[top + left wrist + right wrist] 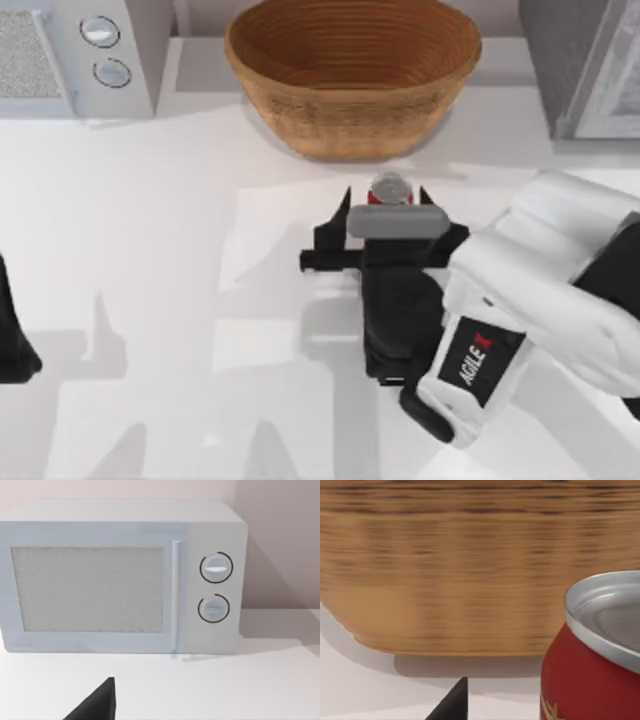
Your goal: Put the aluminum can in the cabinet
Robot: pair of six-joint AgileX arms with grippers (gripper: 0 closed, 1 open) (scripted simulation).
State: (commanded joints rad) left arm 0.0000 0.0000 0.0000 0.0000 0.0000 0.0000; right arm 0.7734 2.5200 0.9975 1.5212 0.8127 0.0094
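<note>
My right tool (388, 205) stands at the middle of the top view, its two fingers spread wide on either side of the aluminum can (390, 189) and not yet touching it. The can is upright on the table (180, 300), just below the wicker bowl (352, 75). To grip well, I should push a little further so the can sits deep between the fingers, then close slowly — a side knock could tip it. The cabinet (590, 65) waits at the upper right. My left arm (15, 340) is parked at the left edge; whether its tool is open I cannot tell.
</note>
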